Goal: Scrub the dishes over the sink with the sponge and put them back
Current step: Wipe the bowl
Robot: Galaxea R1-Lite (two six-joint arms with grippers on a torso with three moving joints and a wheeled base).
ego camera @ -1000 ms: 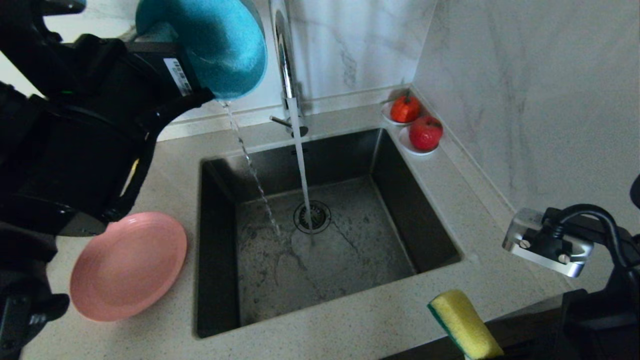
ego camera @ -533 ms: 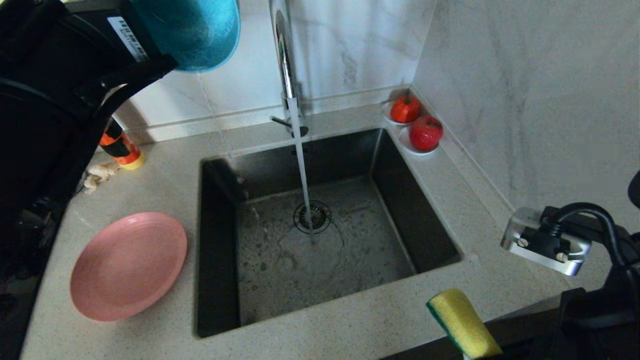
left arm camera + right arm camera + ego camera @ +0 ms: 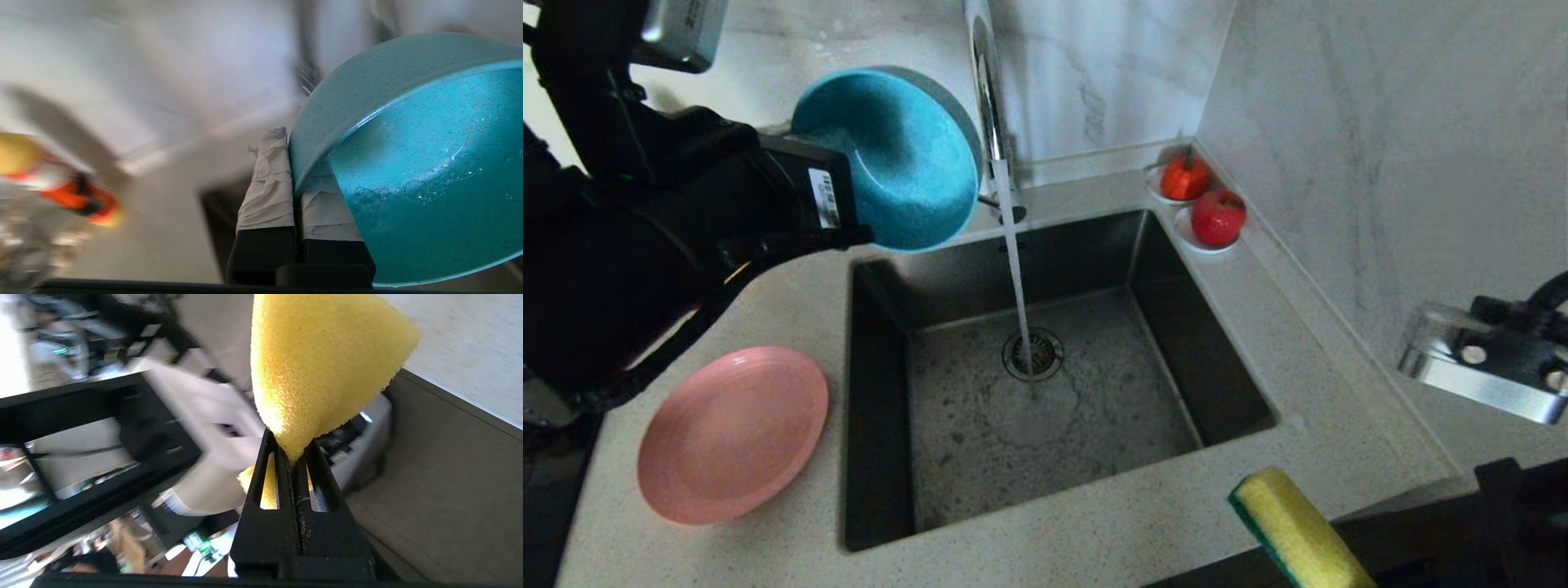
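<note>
My left gripper (image 3: 292,151) is shut on the rim of the teal-blue bowl (image 3: 890,159), one finger inside and one outside. It holds the bowl tilted on its side above the sink's back left corner, next to the tap (image 3: 984,73). A little bubbly water lies inside the bowl (image 3: 429,175). The pink plate (image 3: 733,433) lies on the counter left of the sink (image 3: 1201,327). Pinched in my shut right gripper (image 3: 291,451) is the yellow sponge (image 3: 322,363), which stands up over the counter's front edge, right of the sink (image 3: 1294,531).
Water (image 3: 1015,269) runs from the tap onto the drain strainer (image 3: 1032,354). Two red fruits on white saucers (image 3: 1184,178) (image 3: 1218,217) sit in the back right corner against the marble wall. An orange and yellow bottle (image 3: 77,196) stands on the counter behind my left arm.
The bowl was pouring water into the sink, rose toward the upper left, and has now come down beside the tap with its opening turned up; the pouring has stopped. My right wrist shifted right.
</note>
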